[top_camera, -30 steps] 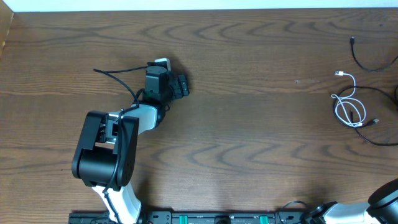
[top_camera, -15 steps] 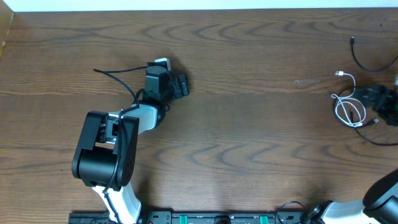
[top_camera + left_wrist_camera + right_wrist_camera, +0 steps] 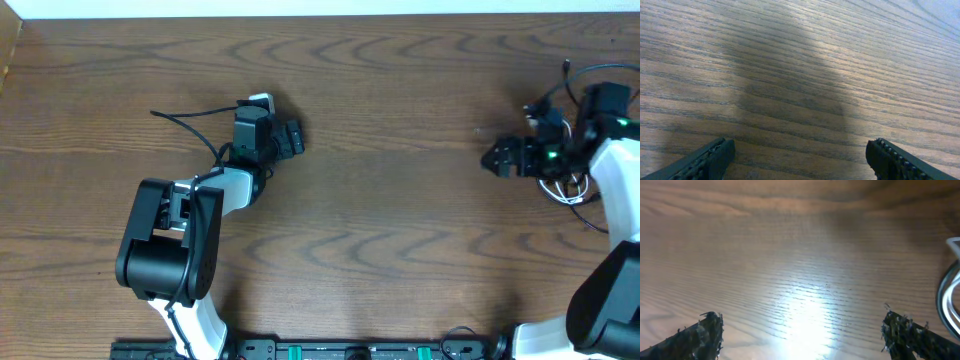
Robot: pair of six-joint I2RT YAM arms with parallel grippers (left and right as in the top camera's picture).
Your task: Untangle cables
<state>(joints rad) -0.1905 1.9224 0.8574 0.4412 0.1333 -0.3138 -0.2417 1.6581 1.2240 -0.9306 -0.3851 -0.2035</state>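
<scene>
Item, right gripper: jaws are standing wide apart, holding nothing, with only bare wood grain and a bright glare patch showing between the two fingers. Just outside the finger at the right edge of the right wrist view, a curved loop of the white cable is lying on the table, clear of the jaws. In the overhead view that white cable is sitting coiled behind the fingertips, partly hidden under the right wrist and forearm. A thin black cable with a small plug end is curving away on the far side of the same wrist, and more black cord is trailing out on its near side toward the table edge. Item, left gripper: jaws are likewise spread wide and holding nothing, hovering over bare wood, with none of the cables near it; all of them are lying well apart from it, across the table beside the right gripper.
</scene>
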